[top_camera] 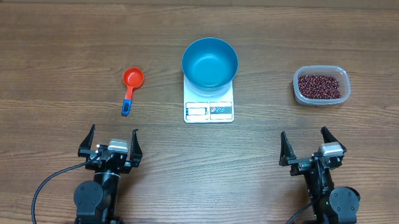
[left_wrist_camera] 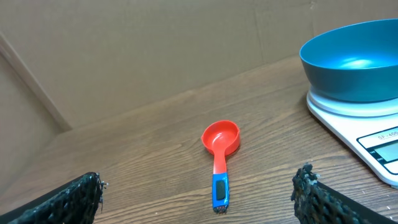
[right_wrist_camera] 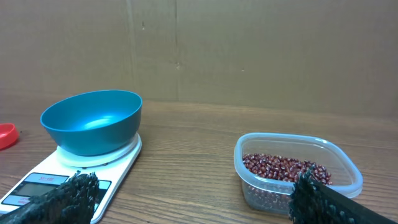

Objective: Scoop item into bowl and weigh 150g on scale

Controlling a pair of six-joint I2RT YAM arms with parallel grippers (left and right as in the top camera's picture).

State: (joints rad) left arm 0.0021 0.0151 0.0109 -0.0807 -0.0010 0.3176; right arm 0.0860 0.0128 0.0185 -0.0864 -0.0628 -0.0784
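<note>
Overhead and wrist views of a wooden table (top_camera: 54, 51). The blue bowl (top_camera: 210, 62) sits empty on the far half of the white kitchen scale (top_camera: 209, 110). The scale's long axis runs near to far, with its display and label at the near end. The red-brown beans (top_camera: 319, 85) lie heaped in a clear plastic tub (top_camera: 346, 81) to the right, well apart from the scale, beyond the right gripper (top_camera: 304, 133) and slightly to its right. A red measuring scoop (top_camera: 130, 89) with a blue grip lies left of the scale, empty and cup up. Its long axis runs near to far, with the cup at the far end and the handle pointing back toward the left gripper (top_camera: 113, 130). Both grippers stand near the front edge, jaws spread wide, holding nothing.
</note>
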